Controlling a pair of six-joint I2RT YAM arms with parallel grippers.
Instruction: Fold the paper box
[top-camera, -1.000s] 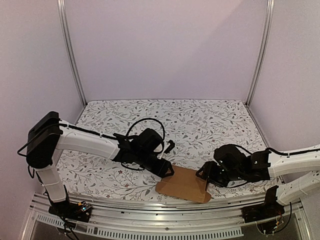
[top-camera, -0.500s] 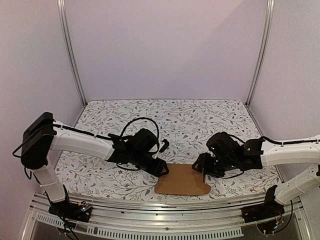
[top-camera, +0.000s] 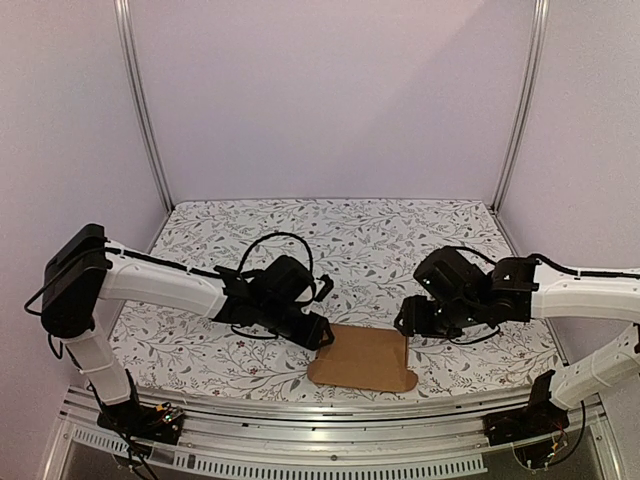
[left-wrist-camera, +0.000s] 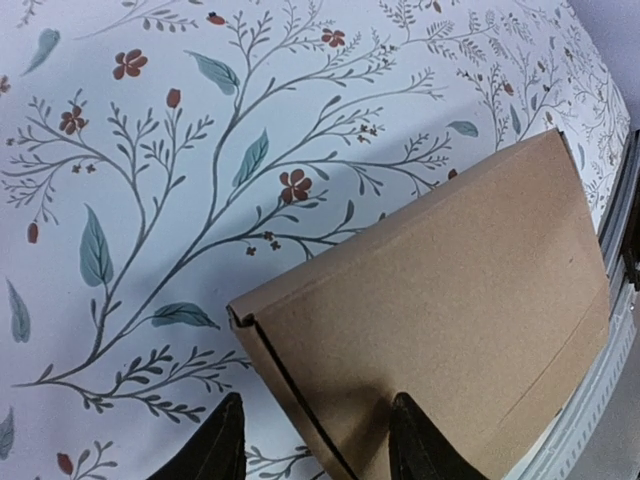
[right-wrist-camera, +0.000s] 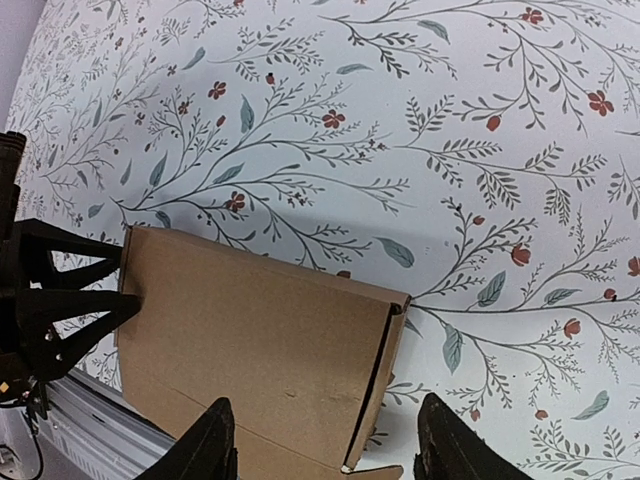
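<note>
The paper box (top-camera: 362, 358) is a flat brown cardboard piece lying near the table's front edge, with a narrow side panel folded up along each short end. My left gripper (top-camera: 318, 335) hovers at its left end. In the left wrist view its jaws (left-wrist-camera: 318, 448) stand open astride the box's (left-wrist-camera: 440, 290) left edge, one fingertip (left-wrist-camera: 415, 440) over the cardboard. My right gripper (top-camera: 405, 325) is at the right end. Its open jaws (right-wrist-camera: 330, 450) straddle the raised right panel of the box (right-wrist-camera: 250, 340). Neither holds anything.
The floral tablecloth (top-camera: 380, 250) covers the table. A metal rail (top-camera: 330, 410) runs along the front edge just below the box. Upright frame posts (top-camera: 140, 100) stand at the back corners. The left gripper's fingers (right-wrist-camera: 70, 300) show at the left of the right wrist view.
The right gripper has moved back from the box's near right corner to its right end. The left gripper has shifted slightly left, and the box has slid a little left and back.
</note>
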